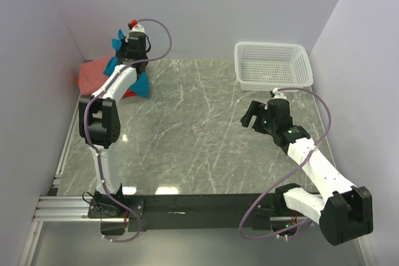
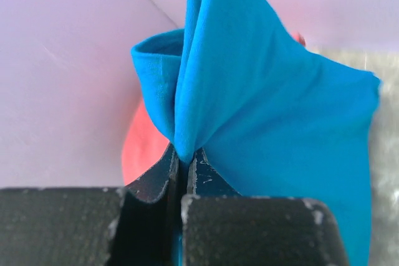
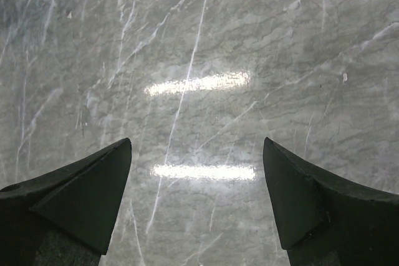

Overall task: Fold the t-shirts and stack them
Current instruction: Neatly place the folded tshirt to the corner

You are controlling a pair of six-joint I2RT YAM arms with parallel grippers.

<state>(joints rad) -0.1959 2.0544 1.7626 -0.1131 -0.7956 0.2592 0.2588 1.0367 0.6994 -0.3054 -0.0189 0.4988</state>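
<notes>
At the far left of the table my left gripper is raised over a stack of folded red and salmon-pink t-shirts. It is shut on a bunched fold of the teal-blue t-shirt, which hangs down beside the arm. In the left wrist view the teal-blue t-shirt rises from the shut left gripper, and a salmon-pink t-shirt shows behind. My right gripper hovers over the right middle of the table. It stands open, with only bare marble between the fingers of the right gripper.
A white mesh basket stands at the back right with nothing showing in it. White walls close in the left side and the back. The grey marble table lies between the two arms.
</notes>
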